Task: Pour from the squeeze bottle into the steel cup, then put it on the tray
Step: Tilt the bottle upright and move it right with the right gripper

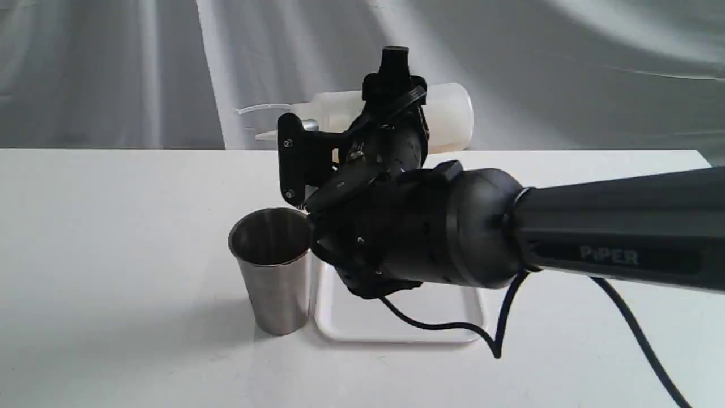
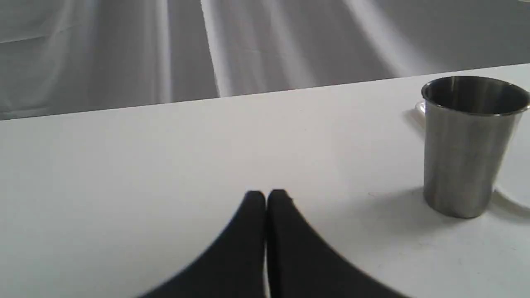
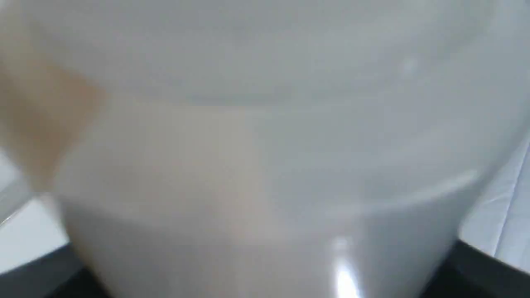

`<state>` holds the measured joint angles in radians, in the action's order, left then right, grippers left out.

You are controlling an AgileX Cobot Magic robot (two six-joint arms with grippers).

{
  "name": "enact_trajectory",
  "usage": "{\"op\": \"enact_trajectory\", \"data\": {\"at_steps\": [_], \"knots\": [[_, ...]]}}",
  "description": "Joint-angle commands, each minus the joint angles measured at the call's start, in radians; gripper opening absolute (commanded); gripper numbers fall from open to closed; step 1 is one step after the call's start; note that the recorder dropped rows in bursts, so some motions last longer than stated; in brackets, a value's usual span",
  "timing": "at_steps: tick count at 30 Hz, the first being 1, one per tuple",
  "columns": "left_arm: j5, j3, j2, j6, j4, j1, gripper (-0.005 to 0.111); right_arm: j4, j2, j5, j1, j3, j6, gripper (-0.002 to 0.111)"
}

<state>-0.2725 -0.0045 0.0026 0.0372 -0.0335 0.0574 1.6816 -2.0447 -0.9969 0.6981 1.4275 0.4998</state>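
Observation:
My right gripper (image 1: 379,113) is shut on the squeeze bottle (image 1: 447,116), which lies nearly level in the air with its nozzle pointing left, above and slightly behind the steel cup (image 1: 274,269). The bottle's whitish body (image 3: 265,145) fills the right wrist view, with an amber tint at one side. The cup stands upright on the table, touching the left rim of the white tray (image 1: 345,328). My left gripper (image 2: 266,198) is held shut and empty well above the table, well to the left of the cup (image 2: 468,145).
The white table (image 1: 113,255) is backed by a grey draped curtain (image 1: 113,68). My right arm and its black cable (image 1: 640,340) cross over the tray and the table's right side.

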Motion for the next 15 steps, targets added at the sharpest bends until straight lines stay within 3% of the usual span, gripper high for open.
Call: {"op": "enact_trajectory", "data": {"at_steps": [1, 10, 15], "knots": [[0.007, 0.004, -0.003, -0.004, 0.001, 0.006, 0.000, -0.018, 0.040, -0.005, 0.001, 0.017, 0.040, 0.014], [0.007, 0.004, -0.003, -0.002, 0.001, 0.006, 0.000, -0.082, 0.142, 0.054, -0.003, 0.015, 0.373, 0.014], [0.007, 0.004, -0.003, -0.002, 0.001, 0.006, 0.000, -0.158, 0.232, 0.111, -0.040, -0.013, 0.454, 0.014]]}}
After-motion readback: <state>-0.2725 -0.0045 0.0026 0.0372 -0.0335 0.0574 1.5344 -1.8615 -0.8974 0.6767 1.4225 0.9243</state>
